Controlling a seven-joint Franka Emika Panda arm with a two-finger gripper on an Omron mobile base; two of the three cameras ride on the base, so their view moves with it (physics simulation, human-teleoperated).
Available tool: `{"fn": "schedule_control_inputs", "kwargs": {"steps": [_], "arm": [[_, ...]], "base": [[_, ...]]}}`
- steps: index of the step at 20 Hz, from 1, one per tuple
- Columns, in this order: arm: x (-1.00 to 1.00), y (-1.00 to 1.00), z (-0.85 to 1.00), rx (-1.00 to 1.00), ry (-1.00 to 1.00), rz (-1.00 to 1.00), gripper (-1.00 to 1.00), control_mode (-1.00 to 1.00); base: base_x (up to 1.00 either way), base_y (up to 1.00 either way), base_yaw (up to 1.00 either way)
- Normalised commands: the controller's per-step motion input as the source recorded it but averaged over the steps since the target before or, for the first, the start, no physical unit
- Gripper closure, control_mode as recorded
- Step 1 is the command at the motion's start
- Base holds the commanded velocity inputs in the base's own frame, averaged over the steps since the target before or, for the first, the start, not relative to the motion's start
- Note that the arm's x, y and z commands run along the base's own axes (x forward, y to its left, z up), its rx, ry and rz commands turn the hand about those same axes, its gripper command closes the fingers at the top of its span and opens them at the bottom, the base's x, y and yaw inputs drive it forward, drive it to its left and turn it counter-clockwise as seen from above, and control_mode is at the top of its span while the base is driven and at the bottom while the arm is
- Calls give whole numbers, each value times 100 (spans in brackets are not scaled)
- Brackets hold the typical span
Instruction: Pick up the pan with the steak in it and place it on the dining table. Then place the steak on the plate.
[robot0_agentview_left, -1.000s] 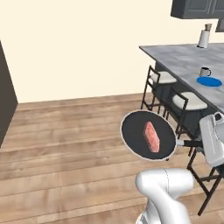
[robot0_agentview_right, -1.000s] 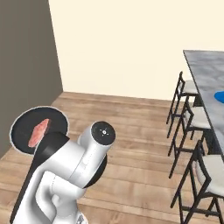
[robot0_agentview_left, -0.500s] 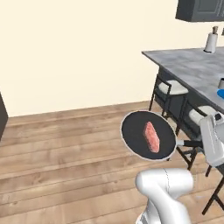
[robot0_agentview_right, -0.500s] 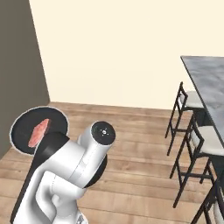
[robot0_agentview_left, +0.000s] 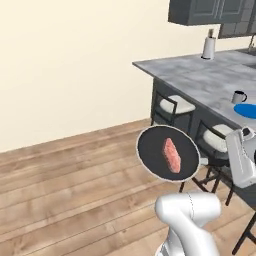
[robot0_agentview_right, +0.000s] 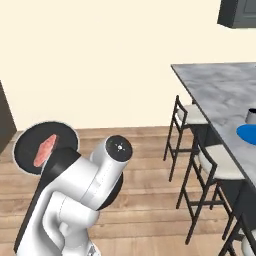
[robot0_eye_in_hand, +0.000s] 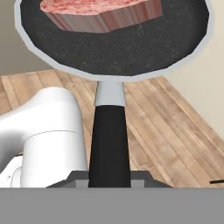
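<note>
Ahead of the gripper (robot0_eye_in_hand: 109, 181), the pan (robot0_agentview_left: 168, 152) was carried in the air above the wood floor (robot0_agentview_left: 75, 200), held level by its handle (robot0_eye_in_hand: 109, 140), with the jaws closed narrowly on the handle's near end. The handle's long axis ran straight out from the gripper, the bowl at the far end. The steak (robot0_agentview_left: 172, 154) lay near the middle of the pan and clear of the rim. The dining table (robot0_agentview_left: 200, 80) stood to the gripper's right and somewhat forward, with stools (robot0_agentview_left: 172, 107) along its near edge between pan and top. The plate (robot0_agentview_left: 247, 110) lay on that top, just beside a dark mug (robot0_agentview_left: 239, 96) and well apart from the pan. In my judgement, the pan was not yet over the table; the coming move turns on carrying it rightward over the stools to a bare part of the top.
</note>
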Motion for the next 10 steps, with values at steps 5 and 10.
{"fn": "schedule_control_inputs", "kwargs": {"steps": [5, 10], "arm": [[0, 0, 0, 0, 0, 0, 100, 100], [0, 0, 0, 0, 0, 0, 100, 100]], "base": [[2, 2, -50], [0, 0, -50]]}}
